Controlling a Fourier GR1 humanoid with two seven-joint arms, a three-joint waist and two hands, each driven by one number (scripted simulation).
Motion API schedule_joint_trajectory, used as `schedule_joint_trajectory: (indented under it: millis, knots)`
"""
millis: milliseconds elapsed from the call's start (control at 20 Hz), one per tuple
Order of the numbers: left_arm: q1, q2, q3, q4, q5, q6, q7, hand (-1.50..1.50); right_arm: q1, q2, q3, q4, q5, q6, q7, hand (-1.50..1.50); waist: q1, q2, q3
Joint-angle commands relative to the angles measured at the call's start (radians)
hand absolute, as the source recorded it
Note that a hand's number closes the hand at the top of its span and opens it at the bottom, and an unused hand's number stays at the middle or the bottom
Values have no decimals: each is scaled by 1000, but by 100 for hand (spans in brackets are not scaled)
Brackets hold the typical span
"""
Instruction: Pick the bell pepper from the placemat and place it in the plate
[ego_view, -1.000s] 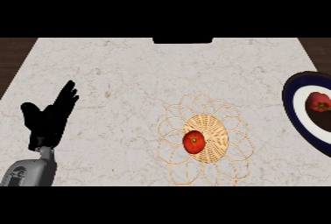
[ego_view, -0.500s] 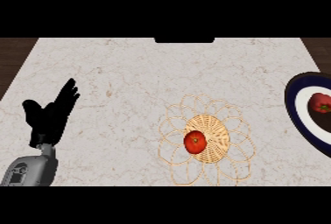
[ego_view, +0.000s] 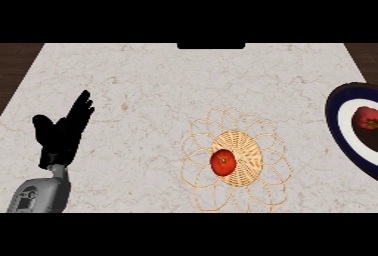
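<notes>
Left hand (ego_view: 63, 132) rests open and empty, fingers straight. Well off to its right, the red bell pepper (ego_view: 223, 162) sits on the woven placemat (ego_view: 247, 152); the plate (ego_view: 336, 117) lies farther right, beyond it.

left robot hand (ego_view: 63, 132) open, resting

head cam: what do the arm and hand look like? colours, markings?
Only the left arm shows: grey forearm, rounded shell with darker outlined detailing, narrowing to a slim grey wrist. The left hand is solid black, slender fingers and a thumb; no cables or markings visible. Right arm and hand are out of view.
</notes>
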Motion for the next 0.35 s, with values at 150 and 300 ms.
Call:
schedule_joint_trajectory:
  millis: [150,300]
  knots:
    - [50,2,-1,-73,1,-31,12,0,-13,-104,35,224,14,7,-107,-150,6,0,1]
    - [-18,4,18,-22,-4,-15,41,0,2,-98,49,283,7,20,-153,-150,3,1,1]
